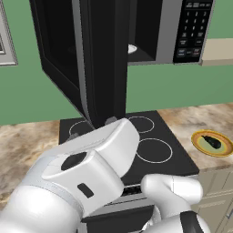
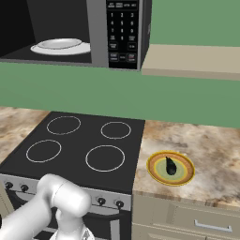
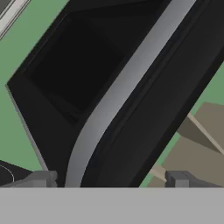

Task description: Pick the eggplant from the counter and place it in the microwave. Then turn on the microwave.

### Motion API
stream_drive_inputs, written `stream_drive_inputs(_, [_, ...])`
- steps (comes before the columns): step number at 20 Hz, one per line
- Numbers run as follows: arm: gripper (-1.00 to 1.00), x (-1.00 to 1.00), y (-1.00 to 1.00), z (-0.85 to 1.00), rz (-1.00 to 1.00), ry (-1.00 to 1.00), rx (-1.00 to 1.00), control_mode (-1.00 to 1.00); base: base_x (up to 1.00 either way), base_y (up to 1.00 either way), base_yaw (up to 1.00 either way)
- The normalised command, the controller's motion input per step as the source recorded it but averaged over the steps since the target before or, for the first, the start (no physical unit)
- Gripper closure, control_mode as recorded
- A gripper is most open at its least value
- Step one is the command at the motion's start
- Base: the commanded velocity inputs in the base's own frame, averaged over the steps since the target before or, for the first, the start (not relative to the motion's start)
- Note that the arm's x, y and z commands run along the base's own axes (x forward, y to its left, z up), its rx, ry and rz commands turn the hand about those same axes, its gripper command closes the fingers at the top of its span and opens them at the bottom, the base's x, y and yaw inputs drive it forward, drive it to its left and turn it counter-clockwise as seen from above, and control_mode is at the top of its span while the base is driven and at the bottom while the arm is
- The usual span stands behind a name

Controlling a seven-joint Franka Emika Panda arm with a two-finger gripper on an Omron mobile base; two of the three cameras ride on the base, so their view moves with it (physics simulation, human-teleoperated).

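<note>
Lying on the plate [image 2: 154, 174], the eggplant [image 2: 170, 166] is well apart from the fingers [image 3: 41, 179] (spread wide, empty).

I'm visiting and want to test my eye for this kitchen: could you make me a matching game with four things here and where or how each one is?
Things:
1. eggplant
2. microwave door
3. white dish
4. tool

States:
A. inside the microwave
B. swung open
C. on the yellow-rimmed plate on the counter
D. open, fingers either side of the door's edge

Pairs: 1-C, 2-B, 3-A, 4-D
</note>
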Motion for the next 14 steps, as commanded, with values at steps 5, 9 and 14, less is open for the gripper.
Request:
stream_drive_inputs(5, [-1.00, -0.34, -0.18, -0.01, -0.13, -0.02, 0.02, -1.00, 0.00, 0.00, 0.00])
stream_drive_inputs(9, [-1.00, -0.25, -0.24, -0.05, -0.14, 0.00, 0.03, -1.00, 0.00, 0.00, 0.00])
stream_drive_inputs(14, [-1.00, -0.08, -0.29, -0.10, -0.12, 0.05, 0.06, -1.00, 0.00, 0.00, 0.00])
